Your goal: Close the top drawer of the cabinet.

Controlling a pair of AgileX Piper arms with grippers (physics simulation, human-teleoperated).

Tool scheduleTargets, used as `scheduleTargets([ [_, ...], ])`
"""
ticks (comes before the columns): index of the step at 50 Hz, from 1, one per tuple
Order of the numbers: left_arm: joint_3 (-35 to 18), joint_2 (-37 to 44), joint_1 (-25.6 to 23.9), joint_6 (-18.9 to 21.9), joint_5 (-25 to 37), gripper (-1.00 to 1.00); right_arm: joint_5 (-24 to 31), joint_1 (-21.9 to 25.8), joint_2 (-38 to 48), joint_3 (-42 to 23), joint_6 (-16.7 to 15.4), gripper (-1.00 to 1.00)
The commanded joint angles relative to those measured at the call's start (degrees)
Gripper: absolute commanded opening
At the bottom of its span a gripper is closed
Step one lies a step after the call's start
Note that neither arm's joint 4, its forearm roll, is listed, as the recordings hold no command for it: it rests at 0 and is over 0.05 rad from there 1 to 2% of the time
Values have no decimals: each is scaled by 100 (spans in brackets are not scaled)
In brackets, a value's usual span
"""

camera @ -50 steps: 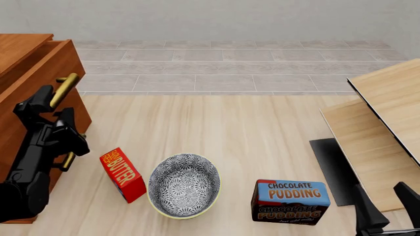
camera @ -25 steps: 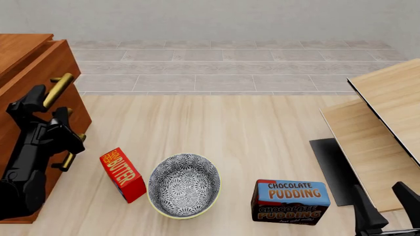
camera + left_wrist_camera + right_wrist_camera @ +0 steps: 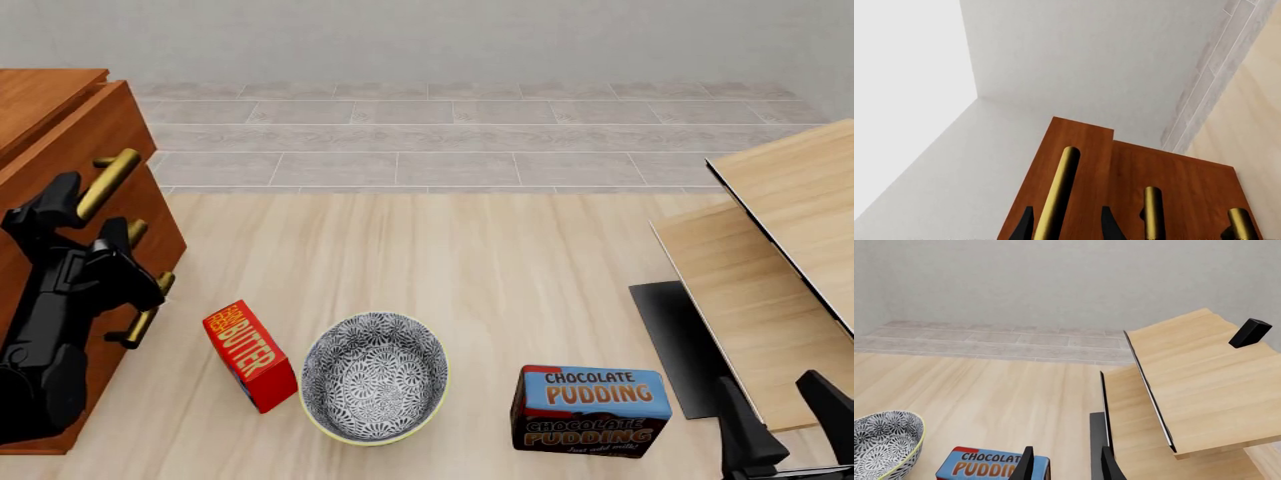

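Drawer closing under way: left gripper (image 3: pixel 83 217) set against the top drawer (image 3: pixel 83 135) of the cabinet (image 3: pixel 54 230) at the table's left edge.

Its fingers (image 3: pixel 1025 227) stand apart to either side of the brass bar handle (image 3: pixel 1057 192) without clamping it, a placement that suits pushing the front inward. The drawer front appears to jut slightly beyond the fronts below, so the closing looks unfinished. The right gripper (image 3: pixel 1064 465), jaws apart and holding nothing, hangs idle near the chocolate pudding box (image 3: pixel 590 409).
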Motion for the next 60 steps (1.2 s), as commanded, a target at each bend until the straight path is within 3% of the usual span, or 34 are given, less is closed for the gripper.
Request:
scheduleTargets([
  [1, 62, 190, 193, -21, 1, 100, 20, 17, 0, 0, 9, 100],
  [60, -171, 633, 731, -283, 1, 100, 68, 298, 0, 1, -24, 100],
])
